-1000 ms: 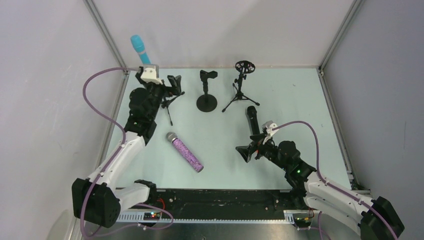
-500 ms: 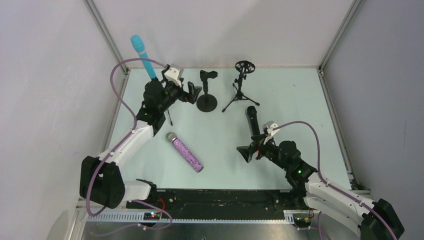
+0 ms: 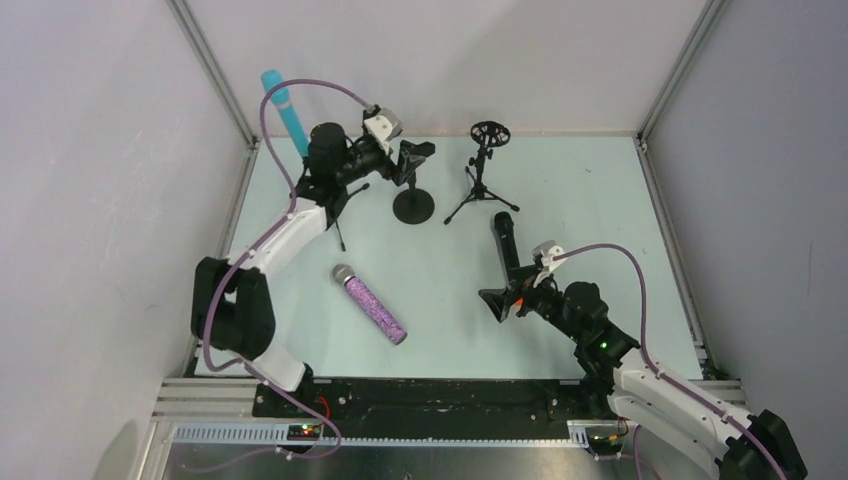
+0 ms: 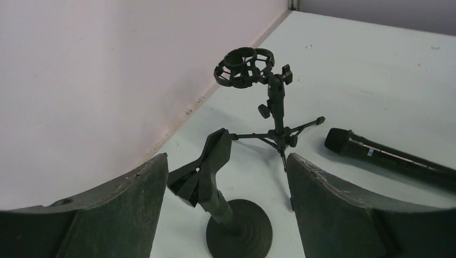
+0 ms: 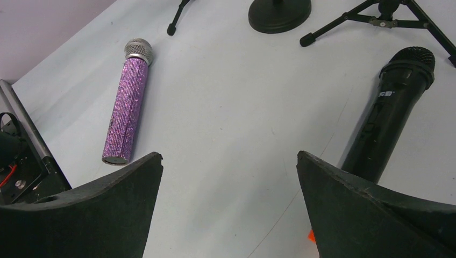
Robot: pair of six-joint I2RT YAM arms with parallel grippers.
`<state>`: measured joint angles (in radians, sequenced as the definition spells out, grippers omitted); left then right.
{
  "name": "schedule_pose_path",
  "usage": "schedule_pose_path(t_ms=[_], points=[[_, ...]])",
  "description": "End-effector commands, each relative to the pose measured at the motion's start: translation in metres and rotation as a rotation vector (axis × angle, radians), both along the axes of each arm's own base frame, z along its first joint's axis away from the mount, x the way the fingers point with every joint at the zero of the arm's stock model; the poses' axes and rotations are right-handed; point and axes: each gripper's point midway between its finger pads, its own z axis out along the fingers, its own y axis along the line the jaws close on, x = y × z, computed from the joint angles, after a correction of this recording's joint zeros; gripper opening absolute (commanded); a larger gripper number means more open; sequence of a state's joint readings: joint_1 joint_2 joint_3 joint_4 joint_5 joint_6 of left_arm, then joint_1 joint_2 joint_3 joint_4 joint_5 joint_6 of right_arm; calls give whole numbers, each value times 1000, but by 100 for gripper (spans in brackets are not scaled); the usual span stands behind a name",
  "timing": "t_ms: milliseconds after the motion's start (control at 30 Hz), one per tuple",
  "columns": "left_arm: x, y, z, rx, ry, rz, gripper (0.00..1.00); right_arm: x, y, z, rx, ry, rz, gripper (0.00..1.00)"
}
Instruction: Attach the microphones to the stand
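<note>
The turquoise microphone (image 3: 283,110) stands tilted at the far left, its lower end hidden behind my left arm, above thin tripod legs (image 3: 339,228). My left gripper (image 3: 405,162) is open, its fingers either side of the spring clip (image 4: 207,166) on the round-base stand (image 3: 413,205), not touching it. The purple glitter microphone (image 3: 372,305) lies flat near the table's middle. The black microphone (image 3: 505,240) lies flat, its orange end (image 5: 310,235) beside my open, empty right gripper (image 3: 497,303). A tripod stand with a ring mount (image 3: 489,135) is empty.
White walls with metal corner posts (image 3: 210,70) close in the pale table (image 3: 590,210) on the left, back and right. A black rail (image 3: 440,395) with wiring runs along the near edge. The left arm's purple cable (image 3: 300,85) arcs over the turquoise microphone.
My left arm has swung right, away from the turquoise microphone's stand, and its fingers now flank the round-base stand's clip. The right arm has barely shifted. No microphone moved.
</note>
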<state>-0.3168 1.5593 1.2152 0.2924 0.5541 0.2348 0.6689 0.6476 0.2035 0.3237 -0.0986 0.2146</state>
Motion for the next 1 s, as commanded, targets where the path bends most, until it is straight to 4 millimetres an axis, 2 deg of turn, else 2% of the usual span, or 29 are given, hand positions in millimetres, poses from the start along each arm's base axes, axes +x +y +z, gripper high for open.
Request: schedule_pose_path(t_ms=[0, 33, 133, 300, 533, 600, 800, 867, 967], points=[[11, -20, 3, 66, -97, -129, 84, 1, -6, 8, 7, -35, -11, 99], [17, -21, -4, 73, -87, -126, 84, 0, -7, 7, 7, -35, -13, 99], [33, -20, -6, 104, -118, -92, 84, 0, -12, 7, 12, -45, -25, 99], [58, -15, -24, 174, -150, -41, 84, 2, -18, 5, 7, -46, -40, 99], [70, -15, -43, 186, -139, -92, 82, 1, -20, 3, 12, -32, -40, 100], [71, -18, -45, 165, -122, -123, 76, 1, -21, 2, 12, -34, -45, 99], [71, -27, -46, 130, -97, -183, 44, 5, -24, 2, 15, -39, -55, 100], [70, -27, -49, 129, -91, -186, 37, 5, -24, 1, 15, -35, -52, 100], [70, -27, -51, 133, -89, -184, 33, 6, -24, 1, 17, -33, -51, 99]])
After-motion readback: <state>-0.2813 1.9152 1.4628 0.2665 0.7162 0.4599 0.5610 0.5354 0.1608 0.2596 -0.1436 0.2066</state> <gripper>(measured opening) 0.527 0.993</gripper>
